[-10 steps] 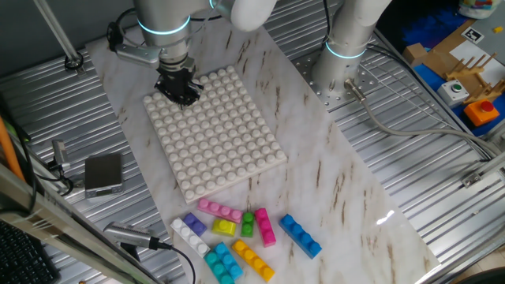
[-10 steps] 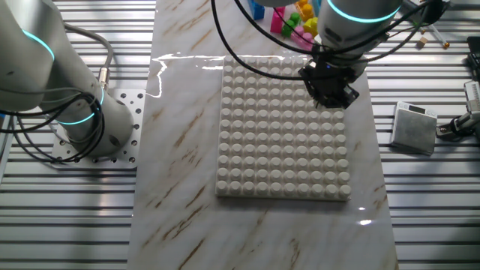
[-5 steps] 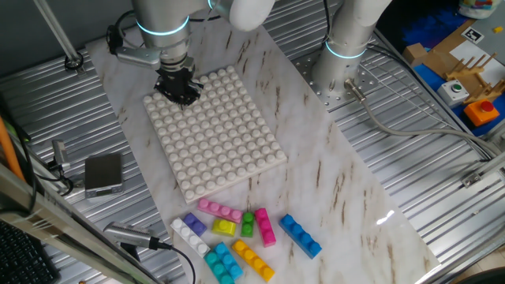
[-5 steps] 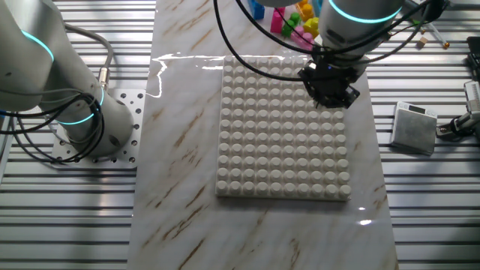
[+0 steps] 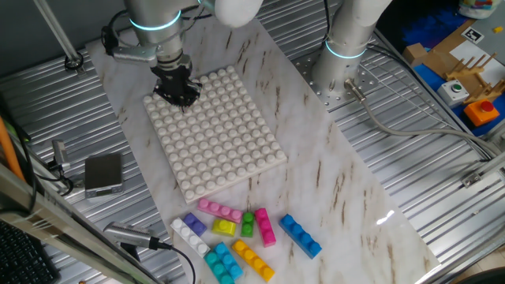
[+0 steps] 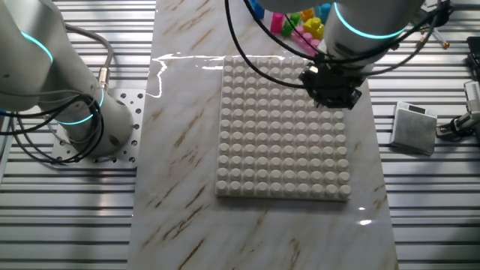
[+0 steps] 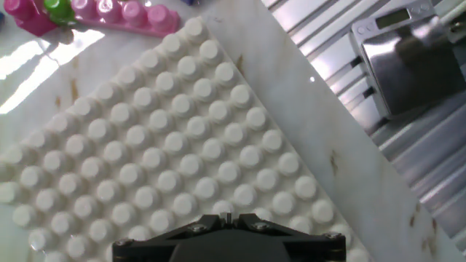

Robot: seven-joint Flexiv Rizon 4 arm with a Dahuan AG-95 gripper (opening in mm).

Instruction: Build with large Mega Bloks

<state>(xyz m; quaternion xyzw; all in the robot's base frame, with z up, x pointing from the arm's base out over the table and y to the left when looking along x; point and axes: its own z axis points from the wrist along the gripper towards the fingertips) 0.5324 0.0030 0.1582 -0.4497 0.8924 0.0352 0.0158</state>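
One fixed view, read from the left, first shows a small grey box lying on the ribbed metal beside the marble surface. Next comes the gripper, black, hanging over the far left corner of the white studded baseplate. Its fingers look drawn together with nothing between them, but from here I cannot tell for sure whether they are closed. The baseplate carries no bricks.

Nearer the camera, well apart from the gripper, the loose bricks lie in a cluster on the surface just past the plate's near edge. Left to right they are a white brick, a purple brick, a cyan brick, a short yellow brick, a long pink brick, an orange brick, a green brick, a magenta brick and a blue brick. The green and magenta ones lie side by side, touching or nearly so.

In the other fixed view the gripper sits above the plate's upper right corner, with the bricks behind it, partly hidden.

The hand view looks down on the studs; the pink brick lies just beyond the plate's far edge, and the grey box is at the upper right.
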